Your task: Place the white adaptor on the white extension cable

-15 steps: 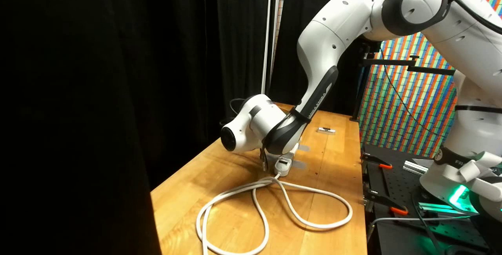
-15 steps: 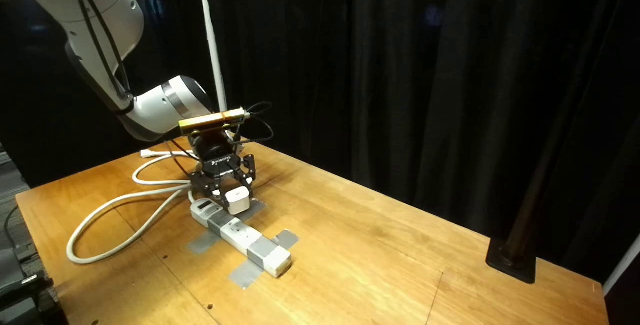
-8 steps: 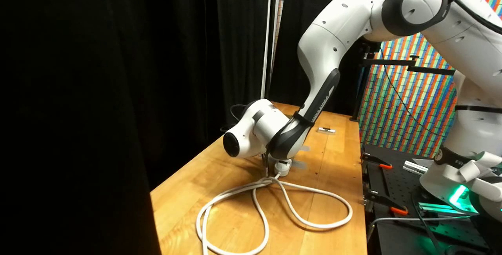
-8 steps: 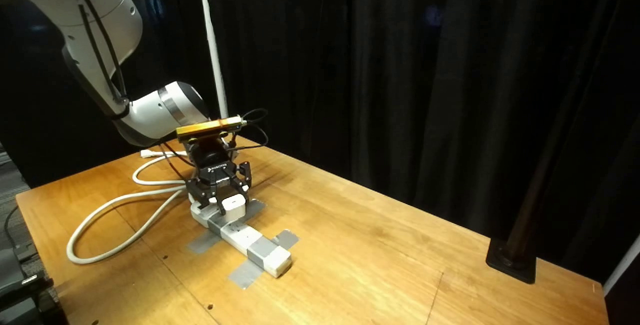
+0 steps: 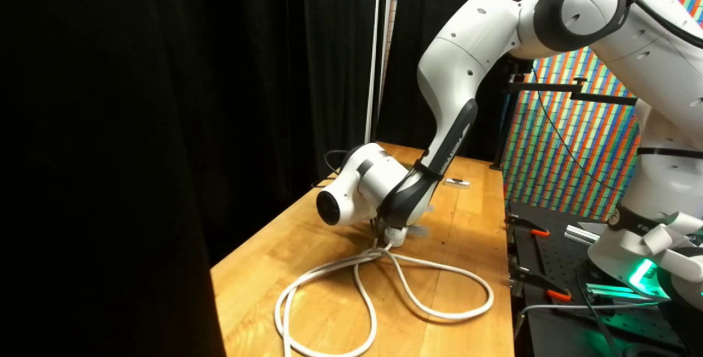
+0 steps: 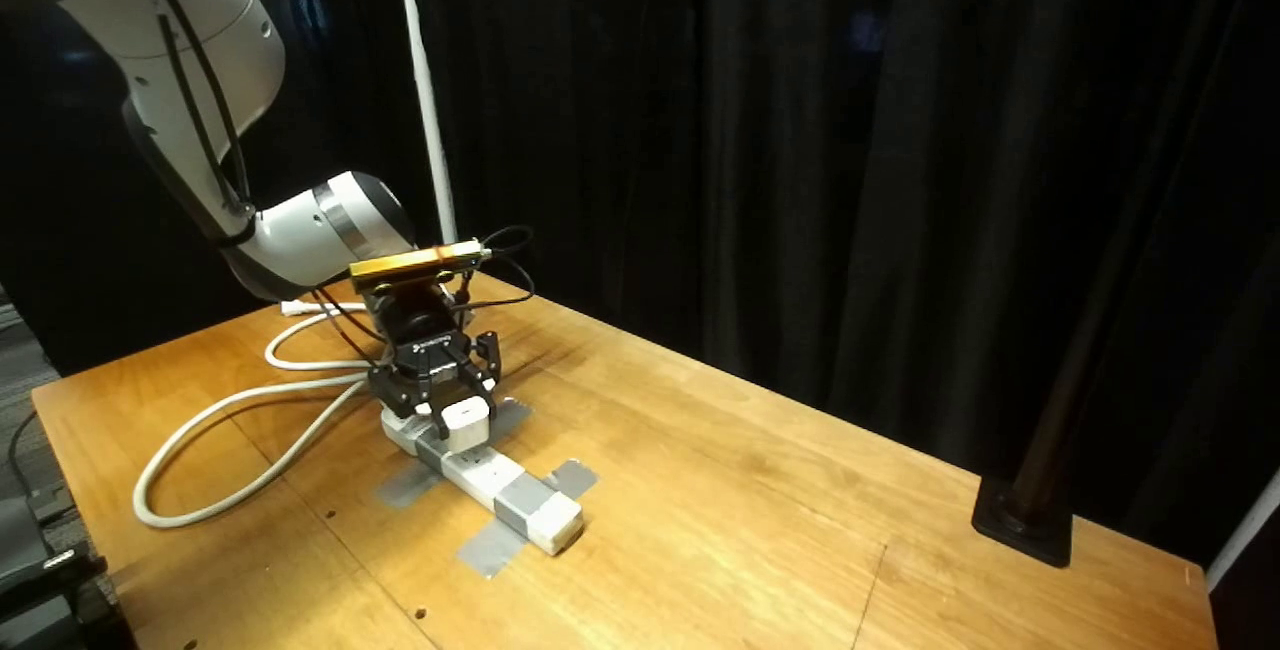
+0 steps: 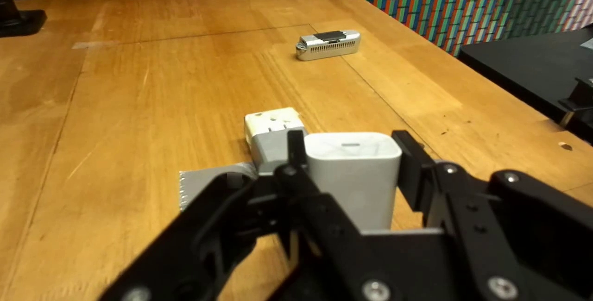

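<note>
White pwr adaptor [image 7: 352,185] is pinched in our Robotiq gripper [image 7: 350,153], just at the ext. cable's [image 5: 450,317] socket block [image 6: 487,475]; touching or not, we can't tell. In an exterior view, that ext. cable loops nr the table's [image 5: 473,225] right edge.

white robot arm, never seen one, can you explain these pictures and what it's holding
That jointed arm ends in a black pincer. Two views come from cameras standing outside it; the third, the wrist view, from just behind the pincer. The pincer grips a white plug adaptor close to a white socket strip; I can't tell whether they touch. Grey tape fixes the strip to a wooden table, where its white cord lies in loops and a small silver object sits apart.
</note>
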{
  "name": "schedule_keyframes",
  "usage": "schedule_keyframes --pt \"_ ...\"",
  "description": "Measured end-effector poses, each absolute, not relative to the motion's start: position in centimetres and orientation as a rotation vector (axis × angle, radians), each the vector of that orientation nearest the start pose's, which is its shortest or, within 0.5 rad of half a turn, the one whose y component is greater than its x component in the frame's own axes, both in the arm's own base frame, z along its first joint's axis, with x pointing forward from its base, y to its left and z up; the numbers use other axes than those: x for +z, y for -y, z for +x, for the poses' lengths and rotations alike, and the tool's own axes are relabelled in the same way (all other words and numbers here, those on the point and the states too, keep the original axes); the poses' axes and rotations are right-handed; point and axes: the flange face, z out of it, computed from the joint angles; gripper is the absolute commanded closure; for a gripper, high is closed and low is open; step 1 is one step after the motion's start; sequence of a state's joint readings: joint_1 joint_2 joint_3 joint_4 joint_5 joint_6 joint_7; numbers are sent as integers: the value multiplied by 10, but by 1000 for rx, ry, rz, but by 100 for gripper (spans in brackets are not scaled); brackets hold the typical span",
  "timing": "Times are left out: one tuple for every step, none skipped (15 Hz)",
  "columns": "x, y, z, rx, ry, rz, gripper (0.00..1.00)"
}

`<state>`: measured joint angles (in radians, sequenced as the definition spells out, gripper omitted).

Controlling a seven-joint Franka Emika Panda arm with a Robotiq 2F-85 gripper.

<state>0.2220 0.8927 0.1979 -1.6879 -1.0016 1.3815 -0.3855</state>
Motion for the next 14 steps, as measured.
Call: schedule_keyframes --pt "86 -127 543 -1237 -1238 1603 77" --pt "85 -127 542 -1238 -1240 1602 77" --pt "83 -127 542 -1238 -1244 1600 77" --pt "81 -127 541 -1237 -1249 1599 77" --pt "80 -127 540 -1237 -1251 1595 77" --pt "80 -127 540 -1237 -1253 1592 77" --pt "79 -127 540 -1236 -1255 1589 77" --pt "79 -127 540 -1235 -1258 1586 77" --pt "79 -127 540 -1234 -1263 1583 77" --pt "78 -127 540 -1236 -1268 1577 77" --pt "78 -127 540 -1239 -1275 1570 77" --pt "77 -126 540 -1239 -1281 1560 77" --pt "76 -126 540 -1241 -1288 1550 77" --pt "75 -126 539 -1244 -1294 1540 77"
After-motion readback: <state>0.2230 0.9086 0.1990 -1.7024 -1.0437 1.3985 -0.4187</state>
